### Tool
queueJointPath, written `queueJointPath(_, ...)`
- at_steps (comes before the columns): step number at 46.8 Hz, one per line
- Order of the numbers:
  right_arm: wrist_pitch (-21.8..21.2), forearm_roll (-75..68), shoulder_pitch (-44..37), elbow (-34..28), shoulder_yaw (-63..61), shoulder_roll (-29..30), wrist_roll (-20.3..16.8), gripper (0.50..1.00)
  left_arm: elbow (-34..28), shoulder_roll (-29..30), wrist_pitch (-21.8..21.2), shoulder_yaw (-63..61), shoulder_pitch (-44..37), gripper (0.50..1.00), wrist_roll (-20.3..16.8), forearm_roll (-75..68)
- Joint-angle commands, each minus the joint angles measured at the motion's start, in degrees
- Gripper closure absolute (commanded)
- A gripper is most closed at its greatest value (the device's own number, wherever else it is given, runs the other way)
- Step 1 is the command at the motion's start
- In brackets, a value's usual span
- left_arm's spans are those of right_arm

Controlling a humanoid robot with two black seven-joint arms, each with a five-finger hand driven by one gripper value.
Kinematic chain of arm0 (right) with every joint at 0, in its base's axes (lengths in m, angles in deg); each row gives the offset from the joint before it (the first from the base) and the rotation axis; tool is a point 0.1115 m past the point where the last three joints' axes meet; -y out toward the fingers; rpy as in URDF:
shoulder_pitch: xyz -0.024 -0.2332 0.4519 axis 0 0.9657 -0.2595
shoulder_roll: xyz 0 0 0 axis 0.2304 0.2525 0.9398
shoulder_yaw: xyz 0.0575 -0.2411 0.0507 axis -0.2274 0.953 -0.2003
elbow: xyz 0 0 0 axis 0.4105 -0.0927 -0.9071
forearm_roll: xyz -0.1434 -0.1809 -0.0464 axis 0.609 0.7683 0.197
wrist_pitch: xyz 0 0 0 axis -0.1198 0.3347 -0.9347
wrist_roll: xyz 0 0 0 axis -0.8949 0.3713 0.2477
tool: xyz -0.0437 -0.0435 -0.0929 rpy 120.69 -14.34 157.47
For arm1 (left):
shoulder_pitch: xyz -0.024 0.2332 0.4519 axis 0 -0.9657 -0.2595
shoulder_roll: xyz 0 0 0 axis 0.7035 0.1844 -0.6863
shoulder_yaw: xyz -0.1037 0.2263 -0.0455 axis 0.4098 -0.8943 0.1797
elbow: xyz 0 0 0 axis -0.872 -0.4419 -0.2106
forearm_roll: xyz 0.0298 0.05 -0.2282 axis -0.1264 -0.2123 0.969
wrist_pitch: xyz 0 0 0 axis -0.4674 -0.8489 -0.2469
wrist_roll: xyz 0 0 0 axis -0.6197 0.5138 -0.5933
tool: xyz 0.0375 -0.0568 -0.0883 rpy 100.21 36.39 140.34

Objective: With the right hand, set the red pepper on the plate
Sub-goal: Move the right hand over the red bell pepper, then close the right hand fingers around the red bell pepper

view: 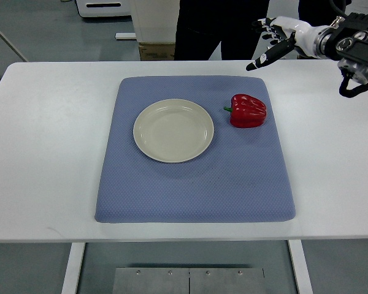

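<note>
Bright, even light falls from overhead, and the white bench (43, 153) below and left of the right hand (271, 46) is close to washed out. Shadows are soft and short: a faint one hugs the red pepper (248, 110) below the hand, another rims the plate (173, 130). Focus is sharp throughout, with mild bowing of the bench edges.
</note>
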Motion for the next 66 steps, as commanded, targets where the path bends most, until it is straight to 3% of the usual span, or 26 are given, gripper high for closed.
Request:
queueJointPath(1, 0.0, 0.1, -0.1, -1.8, 2.2, -0.1, 0.0, 0.515, 0.0, 0.0, 0.0, 0.0, 0.0, 0.5, 0.0, 0.0)
queueJointPath(10, 0.8, 0.1, -0.8, -7.9, 6.4, 0.1, 0.0, 0.515, 0.0, 0.0, 0.0, 0.0, 0.0, 0.5, 0.0, 0.0)
queueJointPath(21, 4.1, 1.5, 0.2, -7.4, 7.5, 3.1, -0.1, 0.563, 0.0, 0.0, 0.0, 0.0, 0.0, 0.5, 0.0, 0.0)
queueJointPath(30, 4.3, 2.8, 0.0, -7.3, 10.7, 4.0, -0.1, 0.563, 0.0, 0.0, 0.0, 0.0, 0.0, 0.5, 0.0, -0.1)
queueJointPath(40, 4.8, 4.0, -0.3, -6.1, 13.2, 6.4, 0.0, 0.565, 0.0, 0.0, 0.0, 0.0, 0.0, 0.5, 0.0, 0.0)
queueJointPath(48, 5.3, 4.2, 0.3, -2.2, 14.6, 9.9, -0.1, 0.601, 0.0, 0.0, 0.0, 0.0, 0.0, 0.5, 0.0, -0.1)
queueJointPath(66, 5.2, 5.6, 0.4, 1.5, 19.2, 13.4, 0.3, 0.601, 0.0, 0.0, 0.0, 0.0, 0.0, 0.5, 0.0, -0.1)
